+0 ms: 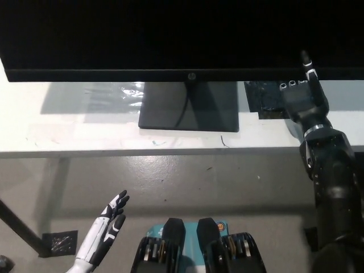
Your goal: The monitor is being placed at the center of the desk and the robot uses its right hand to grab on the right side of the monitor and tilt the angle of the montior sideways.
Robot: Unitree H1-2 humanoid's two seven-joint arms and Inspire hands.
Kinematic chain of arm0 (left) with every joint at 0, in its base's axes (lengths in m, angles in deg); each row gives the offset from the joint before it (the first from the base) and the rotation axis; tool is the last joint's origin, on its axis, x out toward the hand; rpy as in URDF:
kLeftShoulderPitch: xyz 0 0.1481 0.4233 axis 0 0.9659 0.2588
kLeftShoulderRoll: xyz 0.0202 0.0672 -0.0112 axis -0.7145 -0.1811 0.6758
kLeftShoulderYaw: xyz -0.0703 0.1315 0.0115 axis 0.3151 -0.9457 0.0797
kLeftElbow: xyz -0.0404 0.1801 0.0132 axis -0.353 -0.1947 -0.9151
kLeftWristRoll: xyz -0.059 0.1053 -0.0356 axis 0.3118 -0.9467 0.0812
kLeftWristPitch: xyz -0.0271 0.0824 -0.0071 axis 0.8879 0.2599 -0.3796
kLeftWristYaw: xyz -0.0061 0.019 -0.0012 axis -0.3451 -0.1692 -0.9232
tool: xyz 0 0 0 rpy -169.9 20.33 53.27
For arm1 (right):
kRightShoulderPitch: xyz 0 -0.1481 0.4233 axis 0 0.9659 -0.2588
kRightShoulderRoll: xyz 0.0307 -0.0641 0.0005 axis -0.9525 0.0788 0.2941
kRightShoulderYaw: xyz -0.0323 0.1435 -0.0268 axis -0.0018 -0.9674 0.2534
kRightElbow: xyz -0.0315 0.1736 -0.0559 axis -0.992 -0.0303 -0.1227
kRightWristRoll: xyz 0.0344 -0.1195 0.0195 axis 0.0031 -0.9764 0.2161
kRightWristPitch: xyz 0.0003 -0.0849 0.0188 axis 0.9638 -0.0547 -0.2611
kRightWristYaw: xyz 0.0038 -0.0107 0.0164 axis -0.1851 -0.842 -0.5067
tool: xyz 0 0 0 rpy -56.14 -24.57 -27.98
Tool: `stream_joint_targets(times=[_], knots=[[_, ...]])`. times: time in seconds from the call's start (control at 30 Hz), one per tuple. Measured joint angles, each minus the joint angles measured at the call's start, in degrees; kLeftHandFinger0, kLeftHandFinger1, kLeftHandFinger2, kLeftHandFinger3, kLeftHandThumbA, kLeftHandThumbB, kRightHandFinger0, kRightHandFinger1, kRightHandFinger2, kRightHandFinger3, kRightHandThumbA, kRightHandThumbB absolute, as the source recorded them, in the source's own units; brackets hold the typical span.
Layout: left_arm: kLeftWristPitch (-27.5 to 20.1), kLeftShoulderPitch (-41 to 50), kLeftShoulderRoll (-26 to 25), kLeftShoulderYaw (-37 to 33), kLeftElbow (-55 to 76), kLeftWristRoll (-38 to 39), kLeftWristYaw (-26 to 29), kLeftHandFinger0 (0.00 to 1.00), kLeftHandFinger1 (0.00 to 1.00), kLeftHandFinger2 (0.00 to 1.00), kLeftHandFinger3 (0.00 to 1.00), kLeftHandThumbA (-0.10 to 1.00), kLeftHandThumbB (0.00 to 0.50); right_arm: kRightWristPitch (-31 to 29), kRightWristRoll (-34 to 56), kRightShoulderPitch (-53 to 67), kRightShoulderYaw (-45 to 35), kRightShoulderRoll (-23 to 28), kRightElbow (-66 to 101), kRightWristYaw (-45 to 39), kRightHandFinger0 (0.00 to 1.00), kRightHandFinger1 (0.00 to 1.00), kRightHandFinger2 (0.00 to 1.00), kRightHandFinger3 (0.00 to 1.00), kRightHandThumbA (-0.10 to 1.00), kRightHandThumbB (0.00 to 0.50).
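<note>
Black floor plate (59, 241); grey floor (187, 182)
</note>
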Motion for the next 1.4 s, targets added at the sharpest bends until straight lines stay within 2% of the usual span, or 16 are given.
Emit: stream_joint_targets(times=[0.37, 0.67, 1.03, 1.27, 1.33, 1.4], knots=[[0.00, -0.24, -0.06, 0.02, 0.00, 0.05, 0.00, 1.00, 1.00, 1.00, 1.00, 1.00, 0.270, -1.54, -1.17, -1.53, -0.21, 0.08, -2.04, 0.00, 1.00, 1.00, 1.00, 1.00, 1.00, 0.377], [0.00, -0.30, -0.16, 0.05, 0.07, 0.05, 0.00, 1.00, 1.00, 1.00, 1.00, 1.00, 0.276, -3.42, -1.92, -4.71, -0.59, 1.60, -8.30, -0.60, 1.00, 1.00, 1.00, 1.00, 1.00, 0.397], [0.00, -0.35, -0.39, 0.04, 0.07, 0.06, 0.00, 1.00, 1.00, 1.00, 1.00, 1.00, 0.280, -6.79, -3.14, -8.02, -1.34, 3.00, -15.90, -2.80, 1.00, 1.00, 1.00, 1.00, 1.00, 0.378], [0.02, -0.77, -0.42, 0.07, -0.12, 0.07, -0.05, 1.00, 1.00, 1.00, 1.00, 1.00, 0.292, -6.01, -3.20, -0.38, 0.10, 0.22, 0.64, -2.67, 1.00, 1.00, 1.00, 1.00, 1.00, 0.375], [0.02, -0.76, -0.41, 0.07, -0.20, 0.06, -0.07, 1.00, 1.00, 1.00, 1.00, 1.00, 0.298, -5.84, -3.21, 2.48, 1.03, -1.09, 5.03, -2.66, 1.00, 1.00, 1.00, 1.00, 1.00, 0.385], [0.03, -0.76, -0.40, 0.06, -0.27, 0.06, -0.09, 1.00, 1.00, 1.00, 1.00, 1.00, 0.297, -5.53, -3.40, 6.31, 2.18, -2.49, 9.85, -2.62, 1.00, 1.00, 1.00, 1.00, 1.00, 0.420]])
